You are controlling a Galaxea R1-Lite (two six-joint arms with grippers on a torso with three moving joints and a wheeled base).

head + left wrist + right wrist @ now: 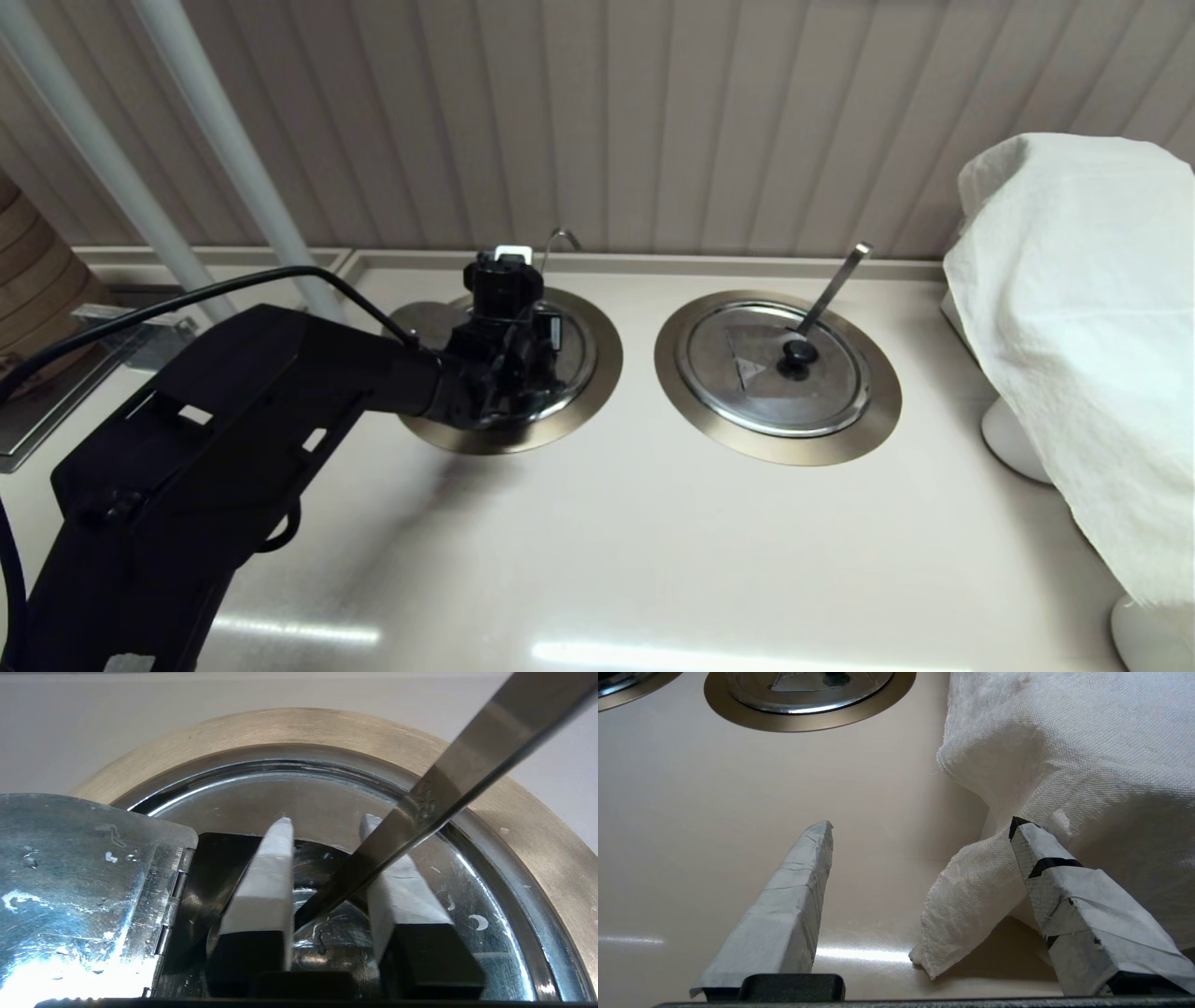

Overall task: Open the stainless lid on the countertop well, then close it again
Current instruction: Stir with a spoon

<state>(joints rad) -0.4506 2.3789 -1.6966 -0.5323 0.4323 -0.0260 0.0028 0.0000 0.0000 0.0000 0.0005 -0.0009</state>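
Left claw (327, 826) over the left countertop well (597, 373), taped fingers (261, 891) apart, straddling the ladle rod (420, 812); nothing gripped. Stainless lid (84, 882) folded up at its hinge, well open. Right claw (920, 830) parked low over the bench (714, 812), fingers spread, beside the white cloth (1064, 756).

twin lid (775, 369) with flat ladle handle (834, 285), white cloth (1083, 327), beige counter (653, 541)
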